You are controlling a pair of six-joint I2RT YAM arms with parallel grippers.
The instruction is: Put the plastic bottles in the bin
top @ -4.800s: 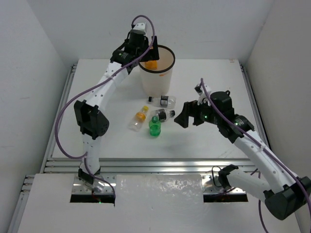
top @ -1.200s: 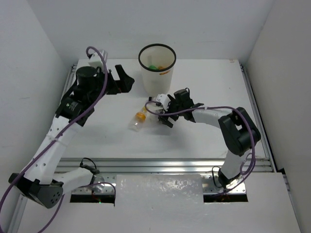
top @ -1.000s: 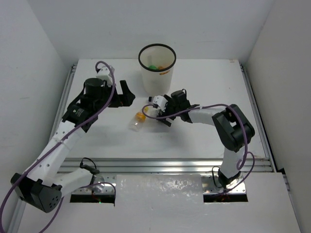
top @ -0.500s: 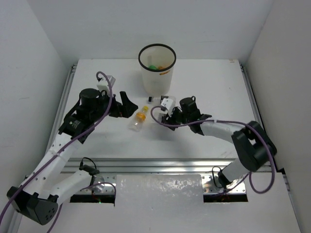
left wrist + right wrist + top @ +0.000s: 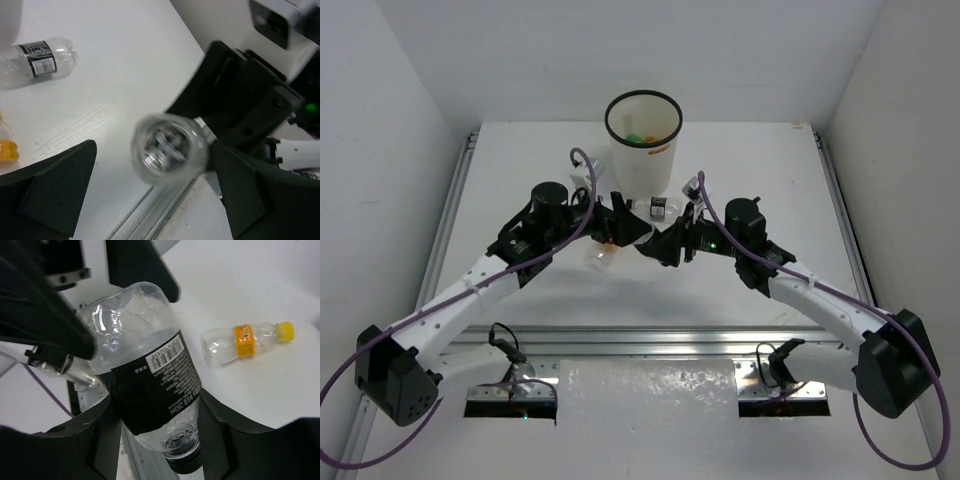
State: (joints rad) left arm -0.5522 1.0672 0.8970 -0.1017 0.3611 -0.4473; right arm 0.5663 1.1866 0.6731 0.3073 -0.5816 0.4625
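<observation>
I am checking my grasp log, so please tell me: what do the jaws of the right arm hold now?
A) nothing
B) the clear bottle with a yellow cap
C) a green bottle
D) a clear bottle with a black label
D: in the right wrist view the jaws of the right gripper clamp the clear black-label bottle, while the yellow-capped bottle lies apart on the table.

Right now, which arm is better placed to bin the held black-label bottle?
Right, probably. The right gripper is shut on the black-label bottle, with the bin close ahead. The left gripper is open, straddling its base without gripping.
</observation>
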